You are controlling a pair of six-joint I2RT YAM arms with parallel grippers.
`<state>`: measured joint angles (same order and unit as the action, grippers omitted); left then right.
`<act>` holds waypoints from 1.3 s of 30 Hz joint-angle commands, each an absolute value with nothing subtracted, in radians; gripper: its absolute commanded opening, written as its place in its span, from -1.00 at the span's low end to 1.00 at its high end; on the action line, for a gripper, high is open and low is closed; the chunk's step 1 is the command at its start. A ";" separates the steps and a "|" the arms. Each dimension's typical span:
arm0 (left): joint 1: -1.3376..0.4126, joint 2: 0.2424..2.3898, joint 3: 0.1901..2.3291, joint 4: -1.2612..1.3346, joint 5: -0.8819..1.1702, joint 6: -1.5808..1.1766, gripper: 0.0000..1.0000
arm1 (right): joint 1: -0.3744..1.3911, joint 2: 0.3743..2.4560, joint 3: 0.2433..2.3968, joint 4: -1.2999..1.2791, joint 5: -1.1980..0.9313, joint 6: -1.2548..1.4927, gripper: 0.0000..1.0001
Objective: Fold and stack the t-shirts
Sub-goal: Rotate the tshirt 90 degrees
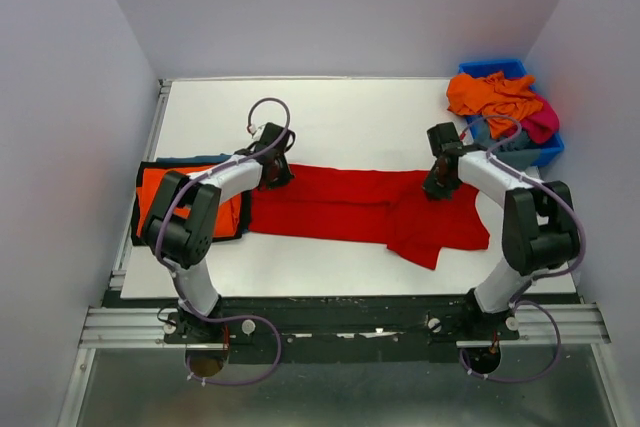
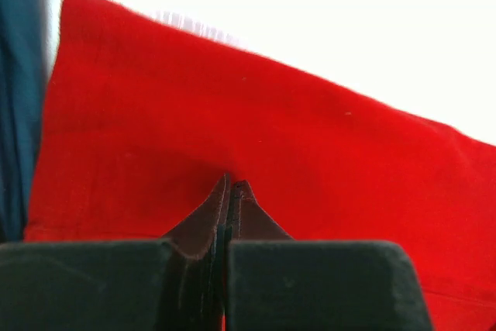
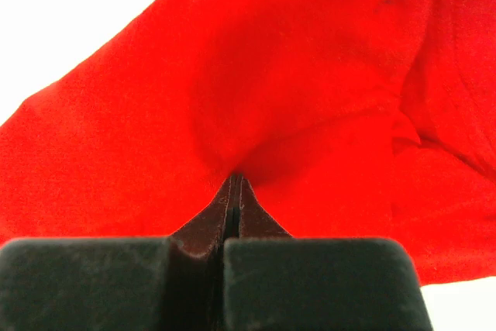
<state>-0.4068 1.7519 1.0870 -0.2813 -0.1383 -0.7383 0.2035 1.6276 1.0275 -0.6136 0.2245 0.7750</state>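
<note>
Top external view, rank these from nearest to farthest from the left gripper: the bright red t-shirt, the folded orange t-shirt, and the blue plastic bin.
1. Bright red t-shirt: pinched in the left gripper itself, spread across the table's middle.
2. Folded orange t-shirt: on the pile at the table's left edge.
3. Blue plastic bin: far right corner.

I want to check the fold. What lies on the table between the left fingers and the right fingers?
Only the red t-shirt, which the left fingers and right fingers both pinch. The top view shows this.
</note>
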 commanded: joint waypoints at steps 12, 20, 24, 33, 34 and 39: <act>-0.641 1.709 0.856 -0.394 -0.164 -0.937 -1.00 | 0.333 2.071 1.504 -0.837 0.267 0.680 -0.99; -1.000 1.562 0.622 -0.385 -0.049 -1.166 -1.00 | 0.393 2.325 1.912 -0.876 -0.035 0.491 -0.99; -1.141 1.478 0.522 -0.259 0.031 -1.219 -1.00 | 0.414 2.422 2.133 -0.922 -0.144 0.413 -0.99; -0.892 1.194 0.715 -0.433 -0.072 -0.928 -0.45 | 0.396 2.118 1.923 -0.751 -0.203 0.405 -0.38; -0.867 1.183 0.747 -0.433 -0.086 -0.898 -0.29 | 0.384 2.047 1.839 -0.708 -0.202 0.422 -0.32; -0.717 1.253 0.871 -0.338 -0.062 -0.787 0.09 | 0.301 1.716 1.401 -0.465 -0.247 0.541 -0.03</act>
<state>-0.8089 1.2030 0.7853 -0.3939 -0.0940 -0.9279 0.3706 1.9270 1.6394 -0.6884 -0.1944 0.4465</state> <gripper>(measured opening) 0.518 0.454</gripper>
